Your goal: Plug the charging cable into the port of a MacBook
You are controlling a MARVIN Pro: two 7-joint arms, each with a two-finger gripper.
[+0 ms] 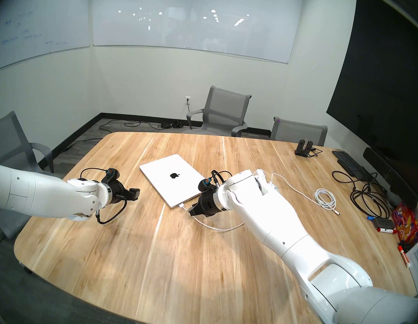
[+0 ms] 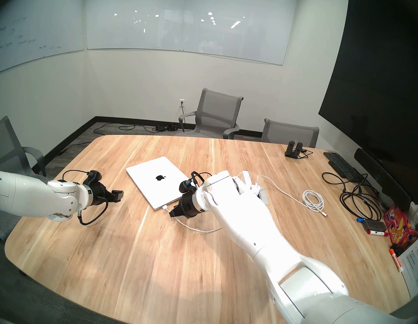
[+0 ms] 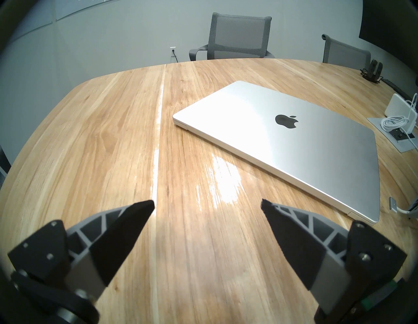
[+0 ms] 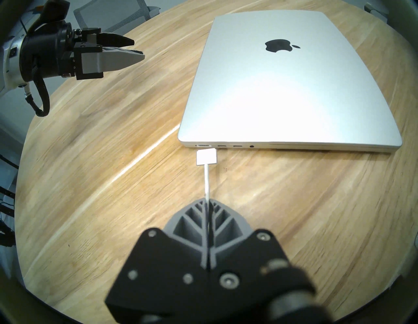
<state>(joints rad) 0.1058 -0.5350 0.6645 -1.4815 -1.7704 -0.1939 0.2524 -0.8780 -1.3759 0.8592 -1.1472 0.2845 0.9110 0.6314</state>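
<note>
two grippers in my view: right gripper [image 4: 207,202] clenched on the charging cable [image 4: 206,178], its plug [image 4: 206,157] just short of the leftmost port on the macbook [image 4: 287,79], which lies closed on the table [image 4: 113,140]. left gripper [image 3: 207,204] released, empty, hovering apart.

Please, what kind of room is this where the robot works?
Most likely an office meeting room. A large wooden table stands in the middle, grey mesh chairs are around it, glass whiteboards cover the walls, and a big dark screen hangs at one side.
</note>
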